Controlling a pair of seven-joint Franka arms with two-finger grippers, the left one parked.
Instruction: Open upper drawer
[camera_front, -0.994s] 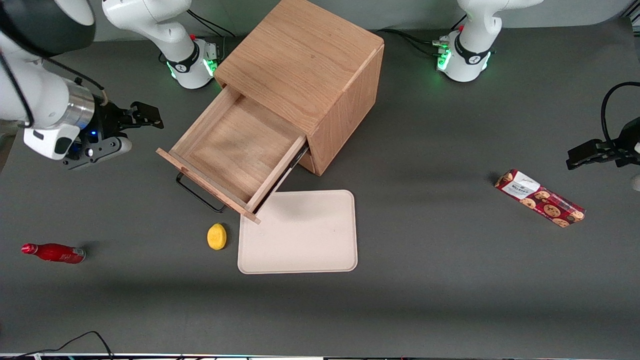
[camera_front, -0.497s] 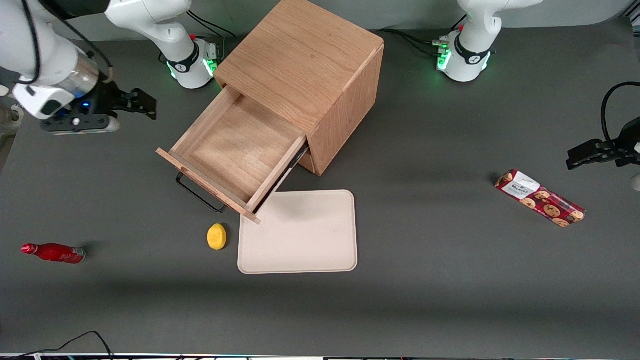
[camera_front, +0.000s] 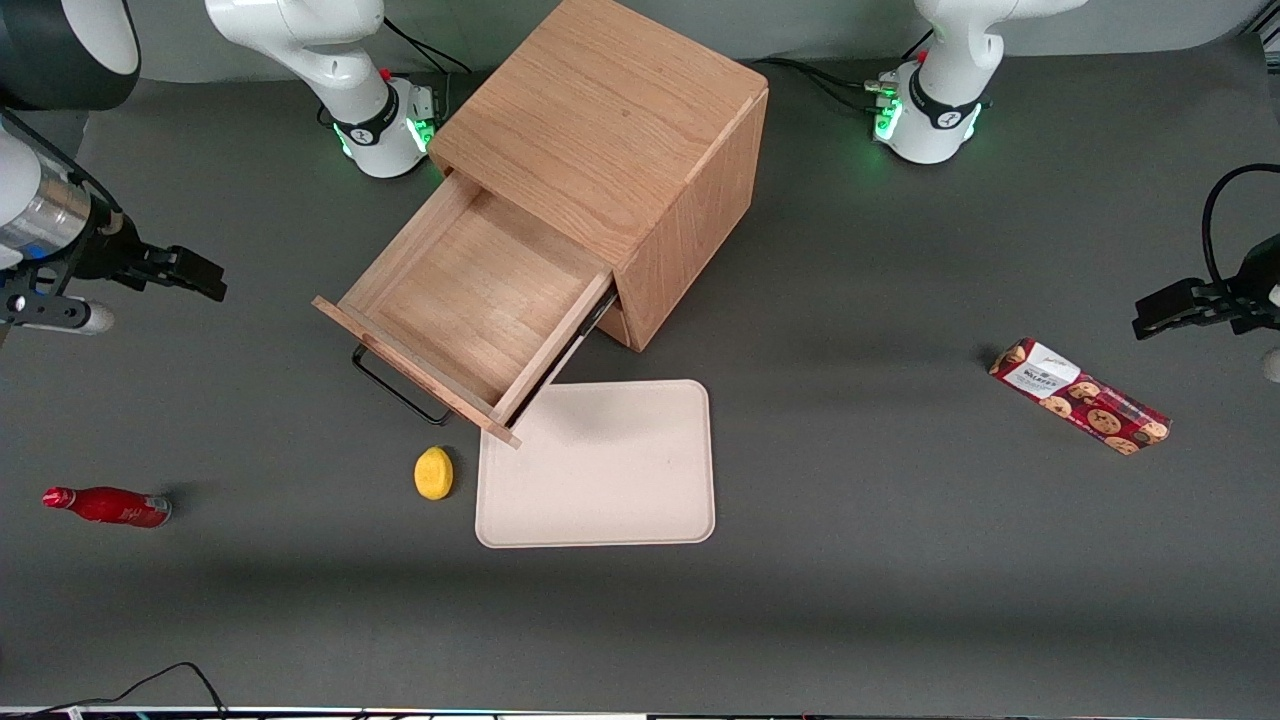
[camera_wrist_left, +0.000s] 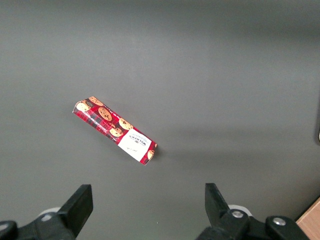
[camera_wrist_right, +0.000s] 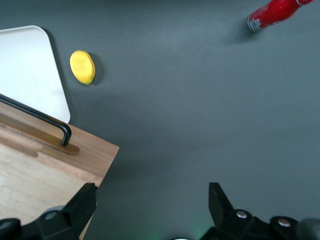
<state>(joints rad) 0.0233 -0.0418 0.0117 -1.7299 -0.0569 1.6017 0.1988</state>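
The upper drawer (camera_front: 470, 300) of the light oak cabinet (camera_front: 610, 130) stands pulled well out, its plain wooden tray bare inside. Its black bar handle (camera_front: 395, 390) juts from the flat front. The drawer front and handle (camera_wrist_right: 45, 122) also show in the right wrist view. The lower drawer is hidden under it. My gripper (camera_front: 200, 272) is open and holds nothing. It hangs above the bare table toward the working arm's end, well apart from the drawer. Its fingers (camera_wrist_right: 82, 202) are spread wide in the right wrist view.
A cream tray (camera_front: 597, 465) lies on the table in front of the drawer, with a yellow lemon (camera_front: 433, 472) beside it. A red bottle (camera_front: 105, 505) lies toward the working arm's end. A red cookie packet (camera_front: 1080, 395) lies toward the parked arm's end.
My gripper has moved away from the drawer toward the working arm's end of the table. The drawer stays pulled out as before.
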